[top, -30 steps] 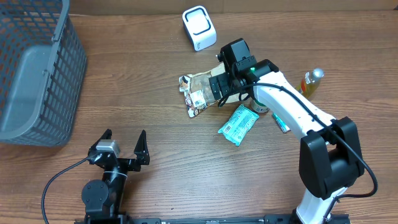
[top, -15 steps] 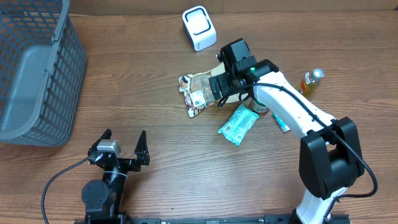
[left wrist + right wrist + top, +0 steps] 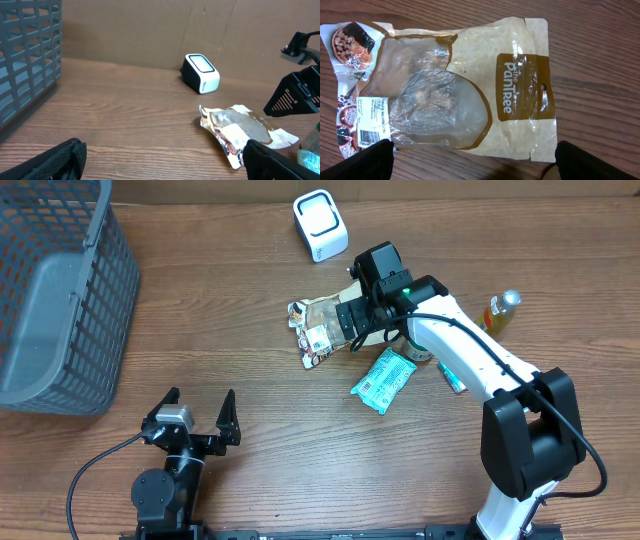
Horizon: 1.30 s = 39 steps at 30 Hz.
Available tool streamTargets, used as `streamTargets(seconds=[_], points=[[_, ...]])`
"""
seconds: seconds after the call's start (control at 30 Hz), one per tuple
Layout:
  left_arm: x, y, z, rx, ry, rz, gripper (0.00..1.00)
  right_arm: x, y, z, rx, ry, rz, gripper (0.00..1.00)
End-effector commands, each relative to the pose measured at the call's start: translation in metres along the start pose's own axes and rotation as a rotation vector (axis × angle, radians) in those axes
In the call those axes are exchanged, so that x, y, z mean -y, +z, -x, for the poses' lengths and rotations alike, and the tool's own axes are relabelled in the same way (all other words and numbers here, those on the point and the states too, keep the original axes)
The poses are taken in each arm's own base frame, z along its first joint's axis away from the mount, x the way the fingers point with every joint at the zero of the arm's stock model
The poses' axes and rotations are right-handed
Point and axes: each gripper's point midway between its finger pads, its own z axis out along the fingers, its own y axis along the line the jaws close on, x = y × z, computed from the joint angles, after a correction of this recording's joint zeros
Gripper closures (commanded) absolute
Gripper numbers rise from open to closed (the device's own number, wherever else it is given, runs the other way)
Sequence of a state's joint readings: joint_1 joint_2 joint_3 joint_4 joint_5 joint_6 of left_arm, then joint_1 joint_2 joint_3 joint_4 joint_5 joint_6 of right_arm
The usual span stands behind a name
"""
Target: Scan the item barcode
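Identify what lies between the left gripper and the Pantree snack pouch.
Nothing but bare wooden tabletop, as the overhead view shows, between the left gripper and the Pantree snack pouch.

Only readable text is "the PanTree", in white letters on the brown panel (image 3: 522, 95) of the snack pouch (image 3: 435, 95); it runs sideways in the right wrist view. The white sticker (image 3: 374, 117) at the pouch's corner carries a barcode (image 3: 368, 136) and small print, too fine to read. Print on the teal packet (image 3: 383, 380) is illegible from overhead.

R gripper (image 3: 347, 328) over snack bag (image 3: 316, 325) (teal pkt (image 3: 383, 380) nearby), white scanner (image 3: 320, 225) apart
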<state>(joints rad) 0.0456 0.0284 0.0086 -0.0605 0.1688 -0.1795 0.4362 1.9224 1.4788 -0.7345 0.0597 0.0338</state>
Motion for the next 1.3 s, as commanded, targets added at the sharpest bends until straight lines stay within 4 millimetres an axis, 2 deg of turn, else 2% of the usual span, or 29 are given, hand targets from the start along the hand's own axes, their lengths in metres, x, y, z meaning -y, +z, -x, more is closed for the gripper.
streamTargets(seconds=[0.0,0.03,0.13,0.2,0.33,0.43,0.47,0.53,0.6,0.7,0.8,0.97,1.13,1.27], points=[[0.003,0.000,0.000,0.003,0.021,-0.012,0.01,0.005,-0.002,0.002,0.008,0.010,-0.012,0.00],[0.003,0.000,-0.001,0.002,0.021,-0.012,0.01,0.005,-0.008,0.005,0.023,0.011,-0.010,0.00],[0.003,0.000,0.000,0.003,0.021,-0.012,0.01,0.001,-0.042,0.021,0.107,0.008,0.003,0.00],[0.003,0.000,-0.001,0.002,0.021,-0.013,0.00,0.001,-0.076,0.034,0.189,0.011,0.011,0.00],[0.003,0.000,0.000,0.003,0.021,-0.012,0.01,0.011,-0.157,0.048,0.363,0.017,-0.020,0.00],[0.003,0.000,0.000,0.003,0.021,-0.012,0.01,0.014,-0.228,0.052,0.522,0.028,-0.003,0.00],[0.003,0.000,-0.001,0.002,0.021,-0.013,0.01,0.016,-0.263,0.049,0.599,0.034,0.004,0.00],[0.003,0.000,-0.001,0.002,0.021,-0.012,0.00,0.025,-0.307,0.042,0.701,0.054,-0.020,0.00],[0.003,0.000,0.000,0.003,0.021,-0.013,0.01,0.031,-0.348,0.026,0.786,0.068,-0.022,0.00],[0.003,0.000,-0.001,0.002,0.021,-0.012,0.01,0.043,-0.386,-0.008,0.839,0.090,-0.035,0.00],[0.003,0.000,0.000,0.003,0.021,-0.012,0.01,0.055,-0.410,-0.048,0.884,0.117,-0.059,0.00],[0.003,0.000,0.000,0.003,0.021,-0.012,0.01,0.065,-0.420,-0.105,0.953,0.148,-0.087,0.00],[0.003,0.000,-0.001,0.002,0.021,-0.012,0.01,0.069,-0.402,-0.152,0.997,0.181,-0.098,0.00],[0.003,0.000,0.000,0.003,0.021,-0.012,0.00,0.063,-0.379,-0.177,1.014,0.175,-0.075,0.00]])
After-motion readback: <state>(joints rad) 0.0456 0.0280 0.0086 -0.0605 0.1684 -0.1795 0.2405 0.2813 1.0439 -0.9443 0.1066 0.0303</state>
